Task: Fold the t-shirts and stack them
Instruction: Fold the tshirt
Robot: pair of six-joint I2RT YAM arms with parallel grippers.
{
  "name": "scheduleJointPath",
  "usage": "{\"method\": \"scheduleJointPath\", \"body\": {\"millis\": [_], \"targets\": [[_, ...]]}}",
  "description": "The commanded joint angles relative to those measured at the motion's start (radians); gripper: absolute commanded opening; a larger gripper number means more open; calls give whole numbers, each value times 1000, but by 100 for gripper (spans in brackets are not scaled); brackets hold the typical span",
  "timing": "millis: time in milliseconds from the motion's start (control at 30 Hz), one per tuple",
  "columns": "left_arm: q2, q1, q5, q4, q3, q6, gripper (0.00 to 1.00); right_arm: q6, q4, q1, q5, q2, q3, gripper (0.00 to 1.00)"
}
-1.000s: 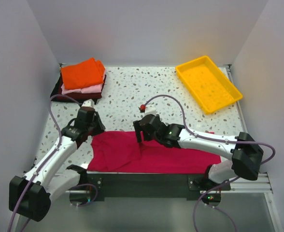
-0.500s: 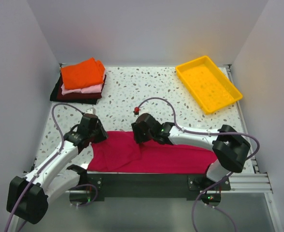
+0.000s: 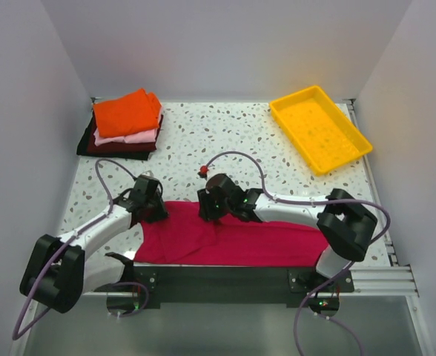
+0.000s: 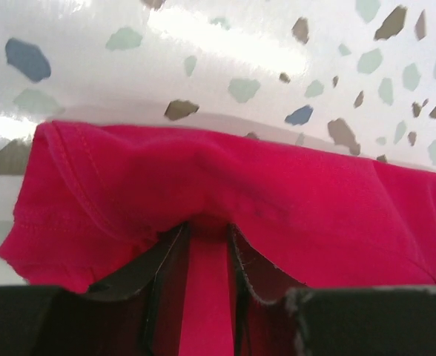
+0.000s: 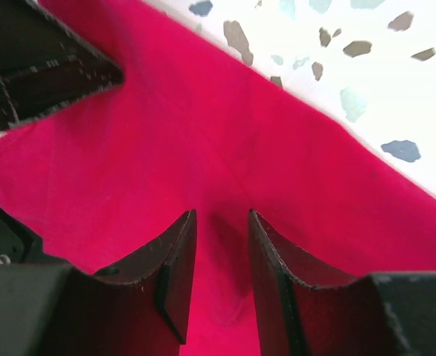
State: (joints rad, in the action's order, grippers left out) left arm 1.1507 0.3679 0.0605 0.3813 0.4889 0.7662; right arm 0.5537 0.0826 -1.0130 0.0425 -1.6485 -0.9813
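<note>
The crimson t-shirt lies spread in a long band along the near edge of the speckled counter, at 6 o'clock in the overhead view. Both arms reach in over it.

The left hand sits at the shirt's 10 o'clock corner. Through its wrist camera, the left hand is part open at the cloth: a strip of the crimson t-shirt runs up between the two black fingers and drapes over their tips, with a stitched hem curling off toward 9 o'clock.

The right hand is coming down over the shirt's far edge, around 12 o'clock of the cloth and just beside the left one. In its own camera, the right hand stands narrow, its fingers just above the crimson t-shirt with a shadowed crease in the gap between them. That crease is not pinched.

At 10 o'clock on the counter sits a folded stack: an orange t-shirt on top, a pale pink t-shirt under it, and a dark maroon t-shirt at the bottom. A yellow tray rests at 2 o'clock, well apart from the shirts.
</note>
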Motion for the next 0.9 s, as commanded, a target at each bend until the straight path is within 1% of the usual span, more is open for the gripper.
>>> {"method": "scheduleJointPath", "body": {"millis": [0,100,233,367,533,567,733,767,833,867], "targets": [[67,3,24,-97,-6,-11,31,-14,-44,4,-41,-62,-5,37],[121,3,35,-128,10,-18,31,-11,-38,5,-61,-108,-8,37],[202,2,65,-133,74,-39,31,-2,3,16,-21,-148,-13,37],[297,2,88,-137,180,-70,31,15,25,50,-13,-181,-7,37],[458,-10,96,-144,296,-108,30,11,48,102,-1,-203,-14,36],[504,-12,94,-144,341,-119,30,8,54,111,-4,-209,-20,36],[632,-15,111,-118,497,-153,29,-6,77,172,-9,-241,-60,36],[668,-14,111,-111,549,-163,29,-8,86,183,-13,-246,-77,36],[704,-15,113,-105,605,-176,29,-11,98,205,-16,-266,-95,36],[740,-15,113,-98,660,-191,29,-14,111,212,-15,-270,-109,36]]}}
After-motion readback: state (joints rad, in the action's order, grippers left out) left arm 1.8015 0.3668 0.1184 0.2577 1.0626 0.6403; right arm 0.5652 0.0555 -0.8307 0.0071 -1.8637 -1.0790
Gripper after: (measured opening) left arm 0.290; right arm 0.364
